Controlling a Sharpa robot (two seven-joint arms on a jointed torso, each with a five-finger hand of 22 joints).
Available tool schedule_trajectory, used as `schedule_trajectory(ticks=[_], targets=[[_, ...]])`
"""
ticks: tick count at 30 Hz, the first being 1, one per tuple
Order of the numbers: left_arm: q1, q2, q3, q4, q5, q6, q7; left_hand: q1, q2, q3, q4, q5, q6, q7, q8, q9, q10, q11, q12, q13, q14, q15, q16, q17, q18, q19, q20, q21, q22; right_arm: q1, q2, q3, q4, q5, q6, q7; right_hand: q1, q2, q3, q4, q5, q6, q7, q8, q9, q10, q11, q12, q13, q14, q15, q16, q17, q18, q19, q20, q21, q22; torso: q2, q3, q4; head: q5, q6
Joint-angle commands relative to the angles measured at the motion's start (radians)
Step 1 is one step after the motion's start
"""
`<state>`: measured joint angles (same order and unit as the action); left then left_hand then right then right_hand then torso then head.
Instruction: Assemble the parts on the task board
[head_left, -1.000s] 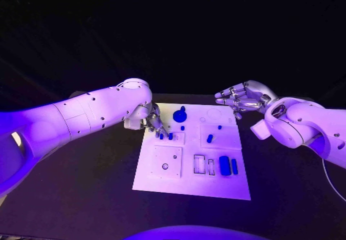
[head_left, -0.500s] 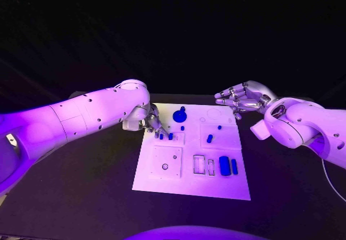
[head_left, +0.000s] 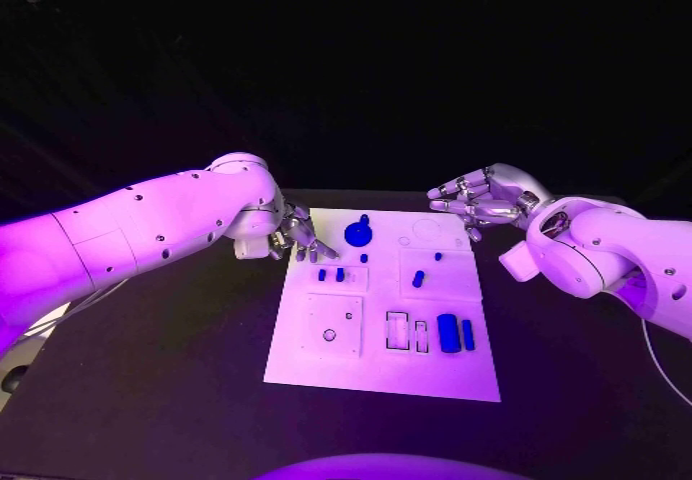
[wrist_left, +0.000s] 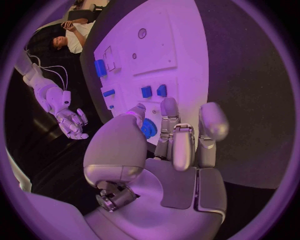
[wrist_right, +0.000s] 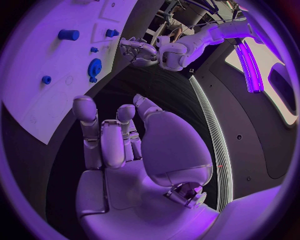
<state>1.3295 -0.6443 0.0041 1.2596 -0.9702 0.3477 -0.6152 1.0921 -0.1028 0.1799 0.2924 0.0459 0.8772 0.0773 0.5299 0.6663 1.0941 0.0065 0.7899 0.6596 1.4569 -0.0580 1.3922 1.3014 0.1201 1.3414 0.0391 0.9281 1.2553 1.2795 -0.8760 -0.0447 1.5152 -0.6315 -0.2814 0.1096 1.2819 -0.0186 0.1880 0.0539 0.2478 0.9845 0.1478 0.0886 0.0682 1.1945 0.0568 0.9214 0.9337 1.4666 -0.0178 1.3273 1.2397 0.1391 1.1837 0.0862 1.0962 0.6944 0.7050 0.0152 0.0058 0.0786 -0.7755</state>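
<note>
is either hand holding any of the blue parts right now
No. The left hand hovers at the task board's far left edge with nothing in its fingers; the right hand is open beyond the far right corner.

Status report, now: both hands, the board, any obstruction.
Left hand empty, fingers apart, at the task board's far left edge. Right hand open, hovering off the far right corner. Blue parts on the board, none held. Nothing obstructing.

Black table, dark backdrop behind, violet light over everything
</note>
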Motion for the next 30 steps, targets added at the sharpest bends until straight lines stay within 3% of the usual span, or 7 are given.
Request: schedule_trajectory(ticks=[1, 6, 10, 13, 19, 25, 30], targets=[[0.003, -0.011, 0.003, 0.016, 0.089, -0.1, 0.143, 0.005, -0.037, -0.022, 0.002, 0.002, -0.039, 0.021, -0.009, -0.008, -0.061, 0.024, -0.027, -0.015, -0.069, 0.02, -0.143, -0.098, 0.04, -0.113, 0.019, -0.263, -0.123, -0.001, -0.001, 0.0, 0.001, -0.002, 0.017, 0.002, -0.001, -0.002, 0.0, 0.007, 0.007, -0.004, 0.001, -0.003, -0.001, -0.008, 0.001, -0.003, -0.001, 0.031, -0.002, -0.006, -0.001, 0.02, -0.009, -0.001, -0.007, -0.001, 0.0, 0.001, 0.0003, -0.002, 0.002], [0.004, -0.025, 0.003, 0.031, 0.114, -0.185, 0.265, 0.034, -0.037, -0.148, -0.002, 0.002, -0.116, 0.062, -0.035, -0.039, -0.171, 0.068, -0.084, -0.057, -0.305, 0.064, -0.497, -0.433, 0.048, -0.208, 0.06, -0.451, -0.244, -0.001, -0.001, 0.0, 0.002, -0.002, 0.019, 0.001, -0.001, -0.002, 0.0, 0.007, 0.007, -0.004, 0.001, -0.003, -0.001, -0.008, 0.001, -0.003, -0.001, 0.031, -0.002, -0.006, -0.001, 0.02, -0.009, -0.001, -0.007, -0.001, 0.001, -0.0003, 0.0, -0.006, 0.007], [-0.002, -0.023, -0.013, 0.038, 0.098, -0.309, 0.415, 0.232, 0.012, -0.089, -0.064, 0.0, -0.149, 0.083, -0.064, -0.077, -0.23, 0.083, -0.135, -0.1, -0.352, 0.084, -0.564, -0.489, 0.054, -0.224, 0.077, -0.511, -0.297, -0.002, -0.002, 0.0, 0.001, -0.001, 0.017, 0.002, -0.001, -0.002, 0.0, 0.007, 0.007, -0.004, 0.001, -0.003, -0.001, -0.008, 0.001, -0.003, -0.001, 0.031, -0.002, -0.006, -0.001, 0.02, -0.009, -0.001, -0.007, -0.001, 0.0, 0.0001, 0.0011, -0.012, 0.012], [-0.013, -0.015, -0.029, 0.041, 0.067, -0.395, 0.519, 0.284, 0.009, -0.095, -0.069, 0.002, -0.14, 0.098, -0.108, -0.137, -0.289, 0.112, -0.234, -0.178, -0.384, 0.101, -0.631, -0.542, 0.05, -0.248, 0.103, -0.574, -0.353, -0.002, -0.002, -0.001, 0.001, -0.001, 0.016, 0.002, -0.001, -0.002, 0.0, 0.007, 0.007, -0.004, 0.001, -0.003, -0.001, -0.008, 0.001, -0.003, -0.001, 0.031, -0.002, -0.006, -0.001, 0.02, -0.009, -0.001, -0.007, -0.001, 0.001, -0.0003, 0.0011, -0.017, 0.019], [-0.049, 0.005, -0.043, 0.05, -0.118, -0.515, 0.646, 0.428, 0.005, -0.059, -0.143, 0.003, -0.107, 0.084, -0.164, -0.211, -0.25, 0.096, -0.297, -0.251, -0.323, 0.084, -0.646, -0.58, 0.064, -0.19, 0.091, -0.58, -0.383, -0.002, -0.004, -0.001, 0.001, -0.001, 0.014, 0.004, -0.001, -0.002, 0.001, 0.008, 0.008, -0.004, 0.001, -0.003, -0.001, -0.009, 0.001, -0.004, -0.002, 0.03, -0.001, -0.006, 0.0, 0.02, -0.01, -0.001, -0.008, -0.001, 0.002, -0.0025, -0.0006, -0.027, 0.023], [-0.059, 0.041, -0.049, 0.029, -0.288, -0.546, 0.656, 0.449, -0.022, -0.028, -0.145, 0.003, -0.002, 0.073, -0.244, -0.328, -0.143, 0.085, -0.396, -0.377, -0.223, 0.067, -0.604, -0.588, 0.061, -0.082, 0.07, -0.514, -0.355, -0.003, -0.003, -0.001, 0.003, -0.001, 0.014, 0.005, -0.001, -0.002, 0.001, 0.008, 0.008, -0.004, 0.001, -0.003, -0.001, -0.009, 0.001, -0.004, -0.002, 0.03, -0.001, -0.006, 0.0, 0.02, -0.01, -0.001, -0.008, -0.001, 0.001, -0.0003, 0.0014, -0.03, 0.029], [-0.063, 0.073, -0.054, 0.009, -0.386, -0.526, 0.626, 0.442, -0.031, -0.012, -0.136, 0.003, 0.043, 0.061, -0.285, -0.38, -0.099, 0.074, -0.442, -0.435, -0.106, 0.058, -0.412, -0.416, 0.038, 0.008, 0.058, -0.322, -0.238, -0.003, -0.001, -0.001, 0.003, -0.001, 0.015, 0.006, -0.001, -0.002, 0.001, 0.008, 0.008, -0.004, 0.001, -0.003, -0.001, -0.009, 0.001, -0.004, -0.002, 0.03, -0.001, -0.006, 0.0, 0.02, -0.01, -0.001, -0.008, -0.001, 0.002, -0.0007, -0.0006, -0.027, 0.029]])
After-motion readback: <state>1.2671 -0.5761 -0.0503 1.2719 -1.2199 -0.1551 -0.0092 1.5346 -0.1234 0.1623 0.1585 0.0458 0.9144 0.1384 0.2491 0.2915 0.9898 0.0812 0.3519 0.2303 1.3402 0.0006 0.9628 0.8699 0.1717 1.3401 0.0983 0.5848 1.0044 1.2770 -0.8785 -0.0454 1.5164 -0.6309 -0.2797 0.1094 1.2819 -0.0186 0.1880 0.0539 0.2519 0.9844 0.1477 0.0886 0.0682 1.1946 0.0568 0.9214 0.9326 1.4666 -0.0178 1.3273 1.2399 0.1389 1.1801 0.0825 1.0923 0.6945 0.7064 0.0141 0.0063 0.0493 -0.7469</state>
